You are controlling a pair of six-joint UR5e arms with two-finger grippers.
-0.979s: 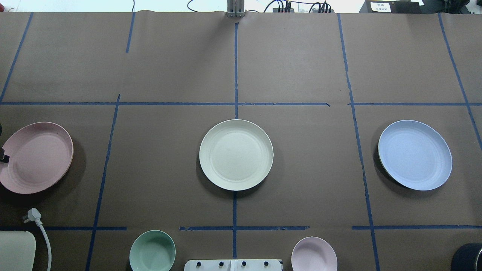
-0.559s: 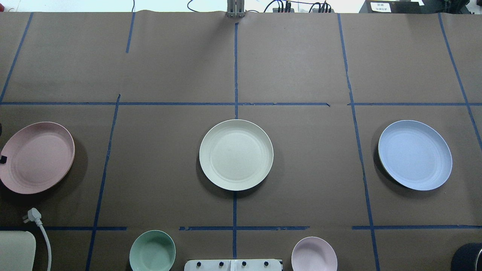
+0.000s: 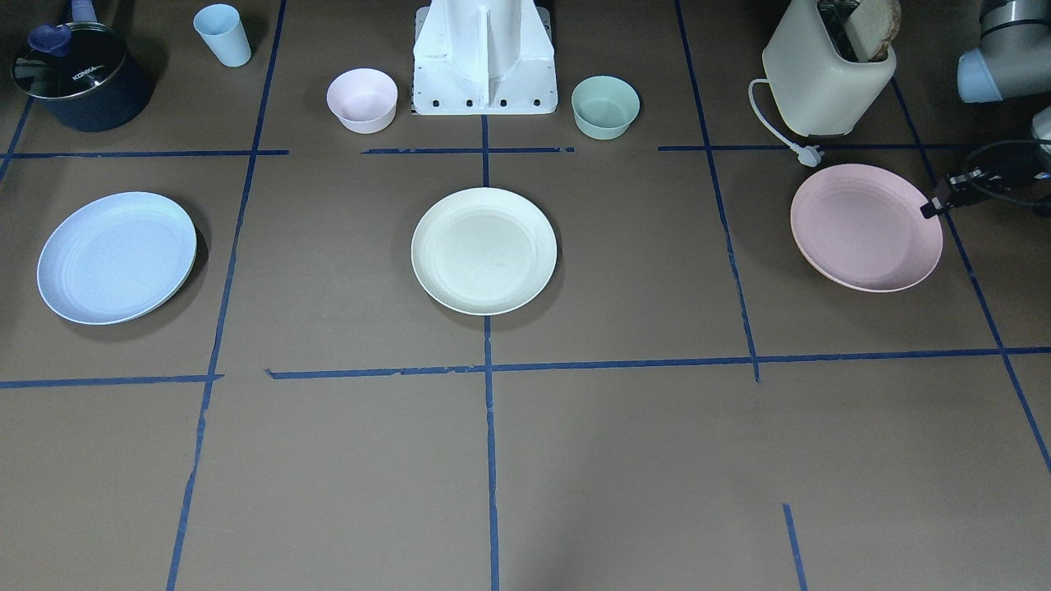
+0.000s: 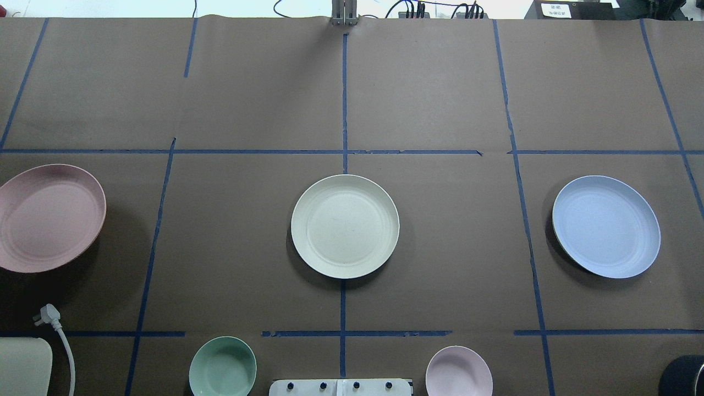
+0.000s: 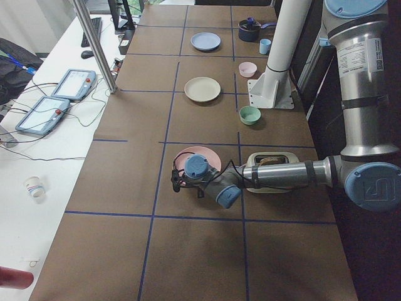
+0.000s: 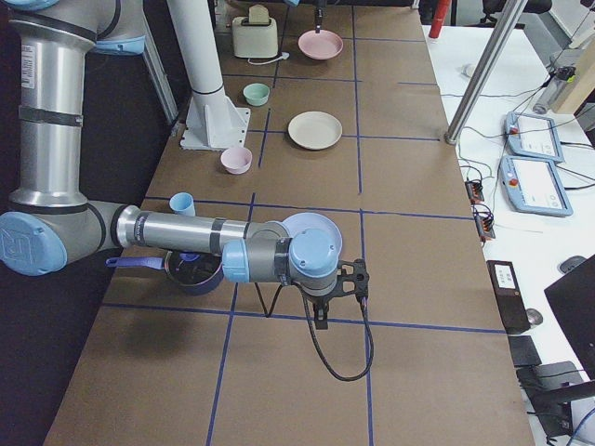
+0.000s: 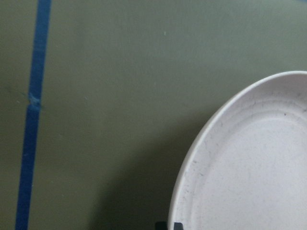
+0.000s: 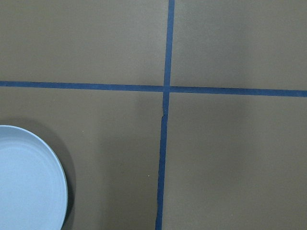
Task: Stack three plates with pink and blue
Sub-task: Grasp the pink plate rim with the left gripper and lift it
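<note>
At far left, the left gripper (image 3: 932,207), clamped on the rim of the pink plate (image 4: 49,217), is lifting it newly clear, likely toward the central cream plate (image 4: 345,226), while rightward the blue plate (image 4: 606,226) is lying untouched and the right gripper (image 6: 339,288) is wide open.

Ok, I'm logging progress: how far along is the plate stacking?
Nothing is stacked yet: the pink plate, cream plate and blue plate are apart. In hand: the left gripper holds the pink plate's rim, and its wide shadow suggests it is lifted. Left: bring pink and blue into one stack with the cream.
</note>
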